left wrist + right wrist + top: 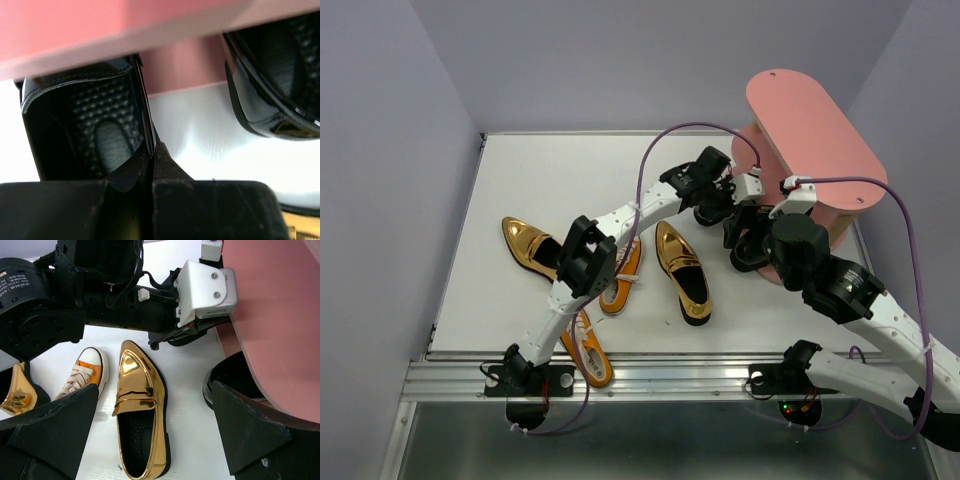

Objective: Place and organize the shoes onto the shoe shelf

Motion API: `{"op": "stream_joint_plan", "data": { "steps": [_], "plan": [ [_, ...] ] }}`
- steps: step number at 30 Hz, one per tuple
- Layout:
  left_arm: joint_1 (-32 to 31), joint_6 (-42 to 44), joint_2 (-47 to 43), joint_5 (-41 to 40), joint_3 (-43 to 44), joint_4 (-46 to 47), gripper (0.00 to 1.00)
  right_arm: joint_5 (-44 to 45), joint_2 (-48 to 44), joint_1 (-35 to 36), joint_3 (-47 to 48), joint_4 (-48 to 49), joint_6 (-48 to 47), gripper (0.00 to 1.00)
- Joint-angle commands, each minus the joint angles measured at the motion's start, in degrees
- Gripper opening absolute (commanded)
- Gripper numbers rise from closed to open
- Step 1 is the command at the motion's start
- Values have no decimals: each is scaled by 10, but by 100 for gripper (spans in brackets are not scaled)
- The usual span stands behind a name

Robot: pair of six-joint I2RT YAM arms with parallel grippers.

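Observation:
The pink shoe shelf [800, 150] stands at the table's back right. My left gripper [151, 155] is shut on the side wall of a glossy black shoe [90, 130], whose toe lies under a pink shelf board [100, 30]. The second black shoe [275, 75] lies to its right, also partly under the board. My right gripper [155, 387] stands open above a gold loafer [140, 410] without touching it. The other gold loafer [527, 245] lies at the left. One orange sneaker [623, 275] is mid-table, and the other [588, 350] is near the front edge.
The left arm [620, 215] stretches across the table over the orange sneakers toward the shelf. Its wrist [205, 290] shows close in front of the right gripper. Grey walls enclose the white table [520, 180] at the back and sides.

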Motion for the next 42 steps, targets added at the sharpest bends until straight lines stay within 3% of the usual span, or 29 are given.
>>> {"op": "stream_joint_plan", "data": {
  "steps": [1, 42],
  "plan": [
    [-6, 4, -28, 29, 31, 111, 0, 13, -9, 5, 22, 2, 7, 100],
    [-6, 6, 31, 84, 81, 177, 0, 25, -14, 5, 23, -22, 18, 100]
  ]
}}
